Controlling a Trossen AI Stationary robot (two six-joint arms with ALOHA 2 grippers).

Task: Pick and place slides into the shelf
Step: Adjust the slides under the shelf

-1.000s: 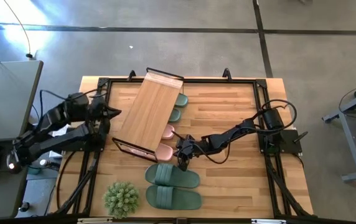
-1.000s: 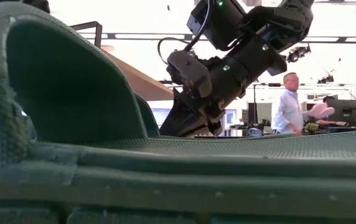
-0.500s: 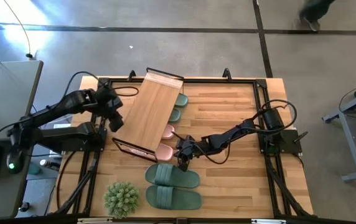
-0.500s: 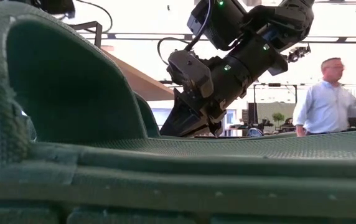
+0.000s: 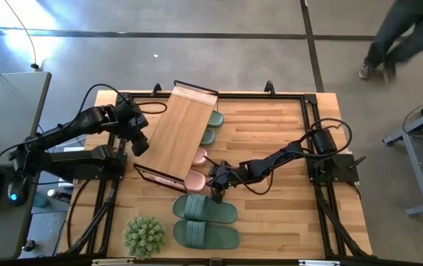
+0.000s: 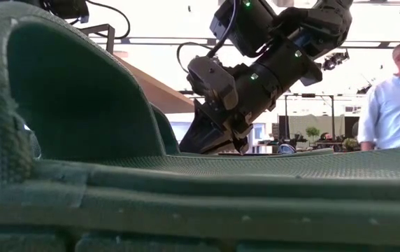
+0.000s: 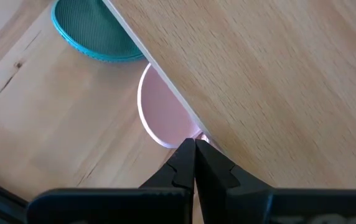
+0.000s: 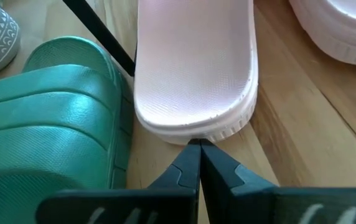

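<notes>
The right tool (image 5: 217, 193), fingers pressed together and empty, sits just at the heel of the pink-and-white rubber slide (image 8: 193, 68), whose long axis runs straight away from it under the light bamboo-topped shelf (image 5: 182, 133) near the desk's (image 5: 271, 222) middle. A sage-green slide (image 5: 205, 209) lies just beside, toward the desk's near edge. The right arm is plainly nearer. The left tool (image 7: 194, 155), also closed, has tipped downward and dropped a little, almost in place, by the left edge of the shelf's board; the right arm has not moved.

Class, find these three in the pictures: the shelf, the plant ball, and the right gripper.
shelf (image 5: 180, 131): high view, middle of its wooden top board.
plant ball (image 5: 144, 236): high view, its centre.
right gripper (image 8: 198, 144): right wrist view, its closed fingertips.
</notes>
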